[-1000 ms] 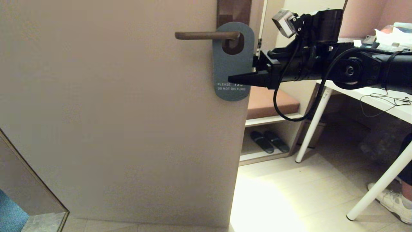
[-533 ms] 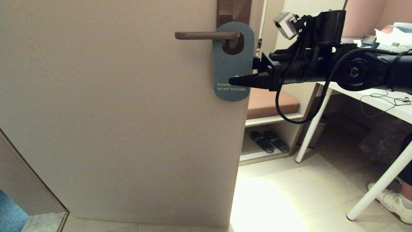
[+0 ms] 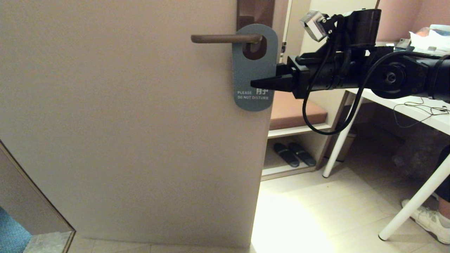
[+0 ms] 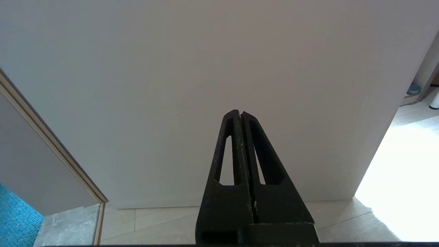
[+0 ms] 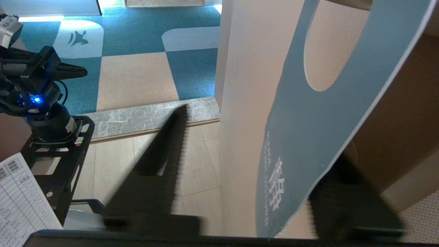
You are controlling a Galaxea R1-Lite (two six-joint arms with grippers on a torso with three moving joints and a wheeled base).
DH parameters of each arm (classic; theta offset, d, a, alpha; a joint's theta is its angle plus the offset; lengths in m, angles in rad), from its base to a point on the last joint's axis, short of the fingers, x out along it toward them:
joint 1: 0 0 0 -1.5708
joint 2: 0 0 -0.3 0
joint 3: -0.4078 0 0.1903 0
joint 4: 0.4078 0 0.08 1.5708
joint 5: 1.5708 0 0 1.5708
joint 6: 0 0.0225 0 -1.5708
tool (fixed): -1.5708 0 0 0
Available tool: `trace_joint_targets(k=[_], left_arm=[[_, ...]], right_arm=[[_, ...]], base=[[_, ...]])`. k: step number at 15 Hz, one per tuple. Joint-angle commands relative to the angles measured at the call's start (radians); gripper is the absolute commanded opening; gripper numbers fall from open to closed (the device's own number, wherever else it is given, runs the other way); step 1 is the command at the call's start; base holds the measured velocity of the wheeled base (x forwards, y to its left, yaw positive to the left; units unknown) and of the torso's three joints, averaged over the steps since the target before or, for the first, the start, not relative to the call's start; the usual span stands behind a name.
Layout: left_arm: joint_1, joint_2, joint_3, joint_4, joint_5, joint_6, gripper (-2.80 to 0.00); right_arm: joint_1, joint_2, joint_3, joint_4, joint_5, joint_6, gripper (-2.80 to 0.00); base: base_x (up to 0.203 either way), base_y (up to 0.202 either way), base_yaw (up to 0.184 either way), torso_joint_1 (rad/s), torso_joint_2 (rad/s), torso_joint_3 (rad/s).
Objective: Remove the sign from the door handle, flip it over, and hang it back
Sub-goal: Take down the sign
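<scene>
Both fingers of the right gripper (image 3: 262, 83) are closing, about half open, with the sign (image 3: 254, 70) edge-on between them, its long axis hanging straight down from the door handle (image 3: 225, 38), not pinched yet.

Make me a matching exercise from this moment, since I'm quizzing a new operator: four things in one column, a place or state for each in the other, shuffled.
Things:
1. sign
2. door handle
3. right tool
4. left tool

Places or states:
A. fingers pressed together, facing the bare door
B. hangs blue-grey face out, hole over the lever
C. open, one finger on each side of the card's lower part
D. horizontal brown bar passing through the round hole

Pairs: 1-B, 2-D, 3-C, 4-A
</scene>
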Motion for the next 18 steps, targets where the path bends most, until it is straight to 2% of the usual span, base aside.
trace_joint_targets(k=[1, 10, 18], left_arm=[[0.0, 0.0, 0.0, 0.0, 0.0, 0.0, -2.8], [0.0, 0.0, 0.0, 0.0, 0.0, 0.0, -2.8], [0.0, 0.0, 0.0, 0.0, 0.0, 0.0, -2.8]], right_arm=[[0.0, -0.002, 0.0, -0.001, 0.007, -0.002, -2.8], [0.0, -0.009, 0.007, -0.002, 0.004, -0.004, -2.8], [0.021, -0.047, 0.073, -0.004, -0.04, -0.005, -2.8]], base=[[0.0, 0.0, 0.0, 0.0, 0.0, 0.0], [0.0, 0.0, 0.0, 0.0, 0.0, 0.0], [0.0, 0.0, 0.0, 0.0, 0.0, 0.0]])
